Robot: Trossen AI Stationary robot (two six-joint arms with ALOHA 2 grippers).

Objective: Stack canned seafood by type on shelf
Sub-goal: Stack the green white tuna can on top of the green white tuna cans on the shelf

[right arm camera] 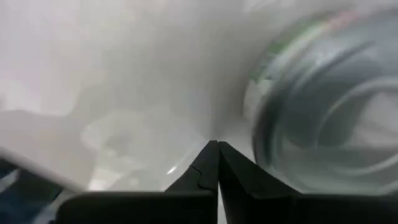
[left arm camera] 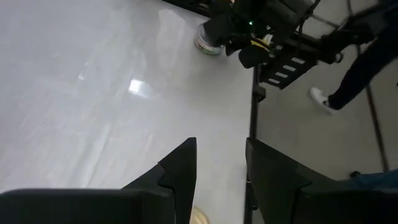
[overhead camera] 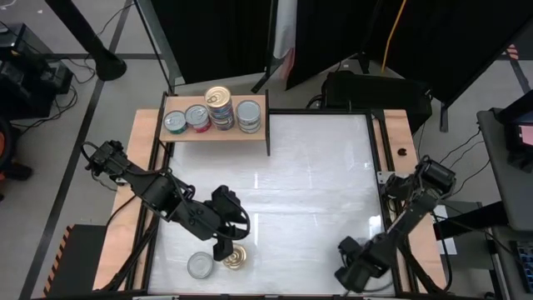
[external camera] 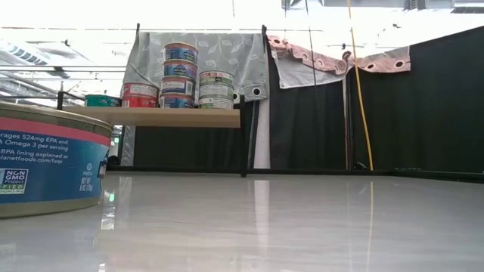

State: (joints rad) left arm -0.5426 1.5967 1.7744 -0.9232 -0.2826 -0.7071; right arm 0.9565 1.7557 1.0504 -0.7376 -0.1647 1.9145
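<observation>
The shelf stands at the table's far left and carries several cans of seafood, among them a tall stack and a shorter one. Two more cans rest on their bases near the front edge, a silver-lidded one and a gold-lidded one. My left gripper hangs open high above the gold-lidded can, with nothing between its fingers. My right gripper is shut and points down at the table's near right, just beside a green-labelled can. A narrow gap shows between them.
The white tabletop lies bare between the shelf and the front cans. A dark frame rail runs along the table's right side. Beyond that side, a person's leg and shoe show in the left wrist view.
</observation>
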